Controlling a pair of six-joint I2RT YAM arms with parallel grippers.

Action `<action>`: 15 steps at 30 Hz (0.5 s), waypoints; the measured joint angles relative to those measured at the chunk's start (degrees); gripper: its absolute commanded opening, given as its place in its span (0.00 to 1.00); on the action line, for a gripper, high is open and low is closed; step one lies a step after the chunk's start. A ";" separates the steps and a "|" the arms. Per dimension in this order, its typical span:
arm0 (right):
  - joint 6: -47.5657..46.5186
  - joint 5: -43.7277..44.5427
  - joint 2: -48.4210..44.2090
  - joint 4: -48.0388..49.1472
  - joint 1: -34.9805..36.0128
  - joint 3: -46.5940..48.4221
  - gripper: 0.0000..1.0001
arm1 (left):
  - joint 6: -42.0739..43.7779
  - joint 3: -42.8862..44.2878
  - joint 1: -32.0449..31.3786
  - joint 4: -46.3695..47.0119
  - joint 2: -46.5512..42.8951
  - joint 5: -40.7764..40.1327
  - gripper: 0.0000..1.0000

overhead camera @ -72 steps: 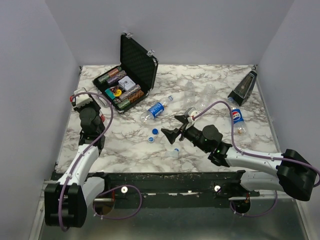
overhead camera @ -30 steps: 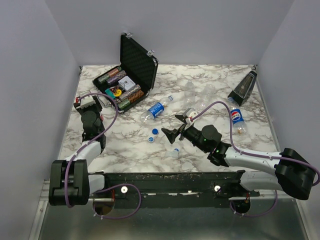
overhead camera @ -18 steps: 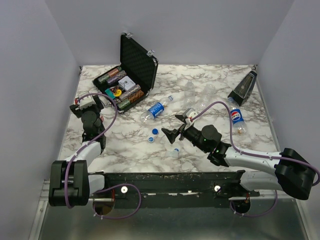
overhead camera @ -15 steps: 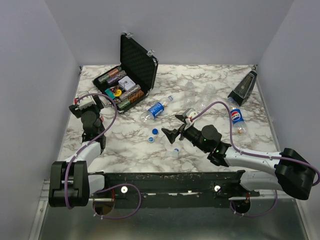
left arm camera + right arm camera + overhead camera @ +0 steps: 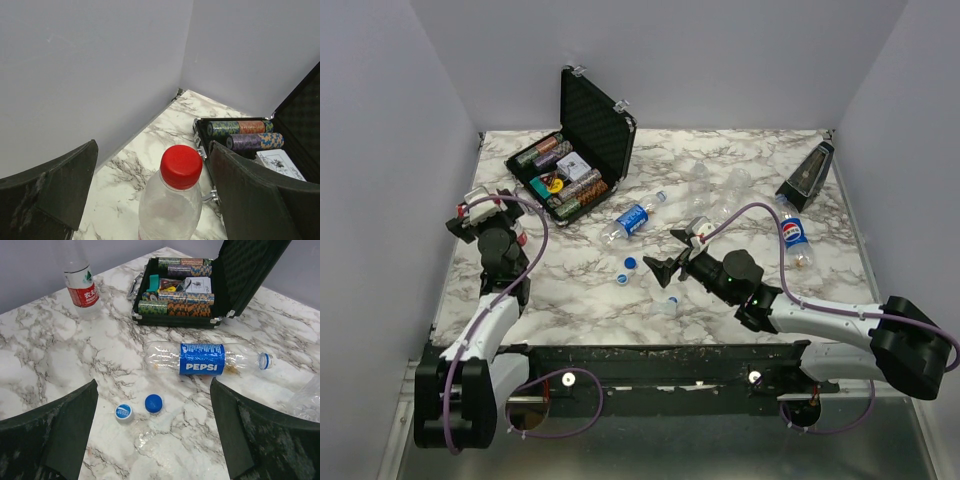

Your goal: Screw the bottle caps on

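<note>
Pincer on left newly off bottle

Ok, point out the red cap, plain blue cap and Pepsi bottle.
red cap (image 5: pixel 181 162), left wrist view, top face.
plain blue cap (image 5: pixel 153 403), right wrist view, its centre.
Pepsi bottle (image 5: pixel 202 359), right wrist view, its label.

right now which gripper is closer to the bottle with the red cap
Left. The left gripper hangs open over the red-capped bottle, a finger either side of its cap. The right gripper is across the table, near the loose blue caps.
</note>
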 measured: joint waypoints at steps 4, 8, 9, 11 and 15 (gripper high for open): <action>0.17 0.00 -1.27 -1.22 0.00 0.00 1.00 | -0.94 0.83 -2.47 -5.40 -5.22 -4.24 0.99; 1.44 1.27 -3.80 -4.20 0.00 0.85 1.00 | -3.17 4.57 -4.26 -14.80 -11.76 -8.02 0.99; 1.86 1.86 -4.37 -5.51 0.00 1.51 1.00 | -4.02 5.88 -4.42 -17.31 -13.66 -8.33 0.99; 2.80 3.61 -5.44 -8.09 -0.02 2.89 1.00 | -5.18 8.48 -4.48 -21.55 -16.72 -8.46 0.99; 4.76 6.97 -8.20 -14.62 -0.61 5.33 1.00 | -6.69 15.87 -4.57 -31.82 -19.28 -5.44 0.99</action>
